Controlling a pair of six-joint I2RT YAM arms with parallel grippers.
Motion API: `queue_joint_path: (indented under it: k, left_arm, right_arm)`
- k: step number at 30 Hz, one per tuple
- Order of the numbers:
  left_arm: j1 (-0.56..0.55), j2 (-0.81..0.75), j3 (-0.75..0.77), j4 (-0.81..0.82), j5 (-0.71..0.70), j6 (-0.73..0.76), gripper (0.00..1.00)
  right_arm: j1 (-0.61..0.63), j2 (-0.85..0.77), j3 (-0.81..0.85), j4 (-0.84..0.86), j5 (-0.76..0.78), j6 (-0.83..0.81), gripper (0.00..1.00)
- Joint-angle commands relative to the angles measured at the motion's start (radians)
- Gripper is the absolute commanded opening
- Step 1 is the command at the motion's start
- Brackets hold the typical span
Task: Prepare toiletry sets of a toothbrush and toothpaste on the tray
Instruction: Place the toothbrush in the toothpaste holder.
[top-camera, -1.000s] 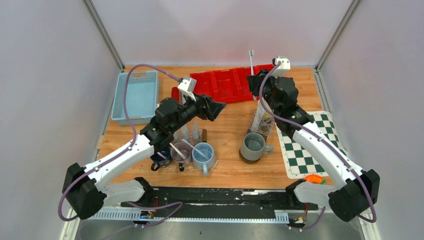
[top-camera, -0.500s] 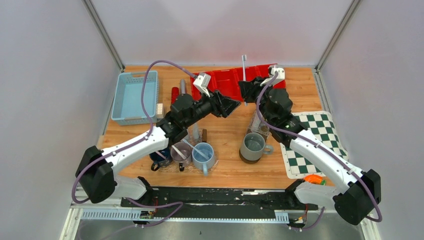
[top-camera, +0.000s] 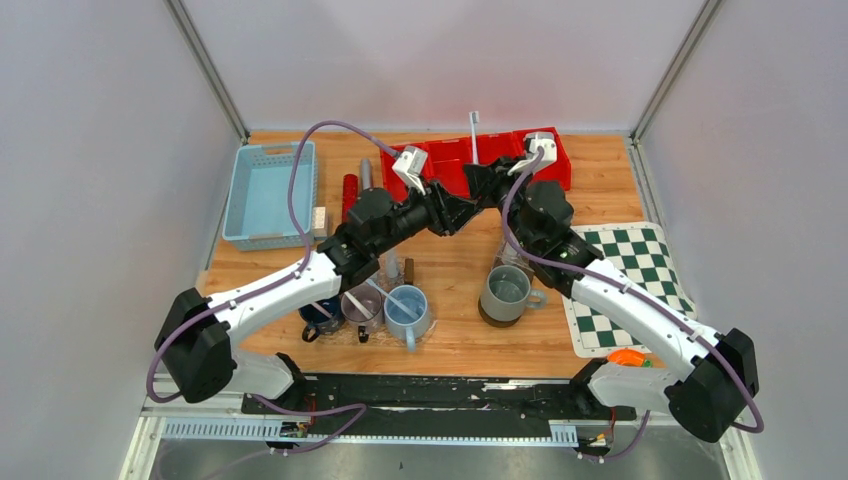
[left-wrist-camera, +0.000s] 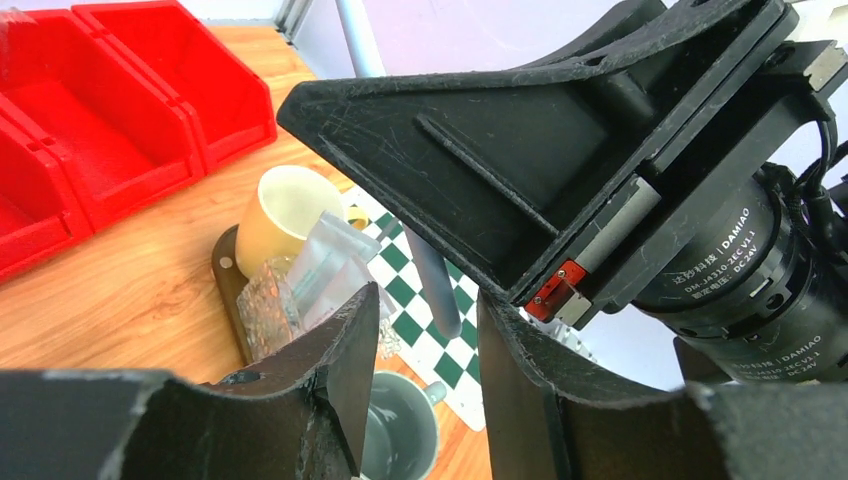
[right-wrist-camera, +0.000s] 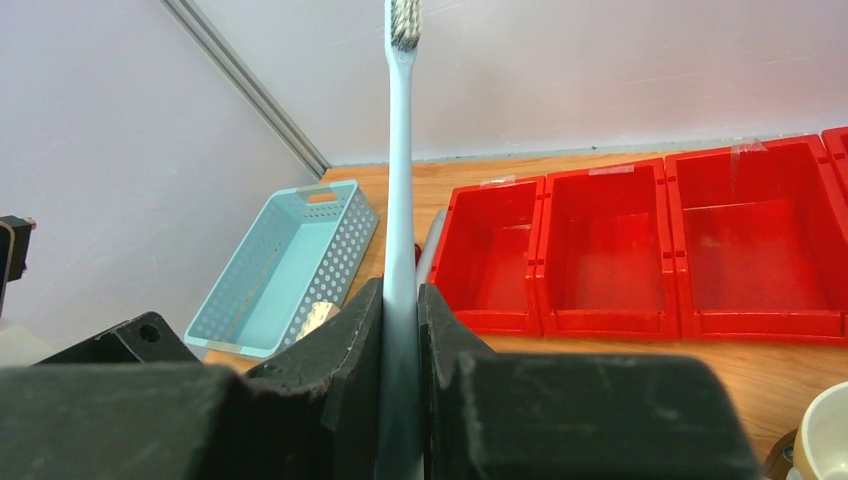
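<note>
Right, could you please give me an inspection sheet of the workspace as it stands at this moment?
Surface: wooden table, no spills seen.
Job's things: toothbrush upright in the right gripper; pale tubes, likely toothpaste, in a clear cup; red tray, visible compartments bare.
Clutter: blue basket, mugs, grey mug, checkered mat, red cylinder.
Grippers: right gripper jaws shut on the toothbrush; left gripper jaws apart, holding nothing, close beside the right one.
Cables: purple cable loops above the left arm; another runs along the right arm.
Surroundings: white walls, metal posts; nothing else seen.
</note>
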Motion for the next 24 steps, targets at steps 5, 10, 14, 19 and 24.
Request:
queue_joint_path:
  k: [5, 10, 14, 19, 24]
  left_arm:
    - [-0.009, 0.012, 0.048, 0.034, -0.005, -0.009, 0.35]
    - [-0.008, -0.015, 0.036, 0.004, -0.022, 0.051, 0.03]
    - [-0.008, -0.054, -0.003, -0.010, -0.050, 0.128, 0.00]
    - [-0.008, -0.094, -0.037, -0.041, -0.069, 0.233, 0.00]
    - [-0.007, -0.145, -0.059, -0.084, -0.101, 0.364, 0.00]
  right_arm:
    - [0.033, -0.004, 0.002, 0.058, 0.022, 0.016, 0.00]
    - [0.036, -0.025, -0.006, 0.038, 0.002, 0.017, 0.07]
    - [0.035, -0.044, 0.008, -0.024, -0.014, 0.004, 0.25]
    - [0.035, -0.070, 0.039, -0.114, -0.053, 0.004, 0.44]
    - [0.034, -0.087, 0.111, -0.253, -0.096, -0.005, 0.63]
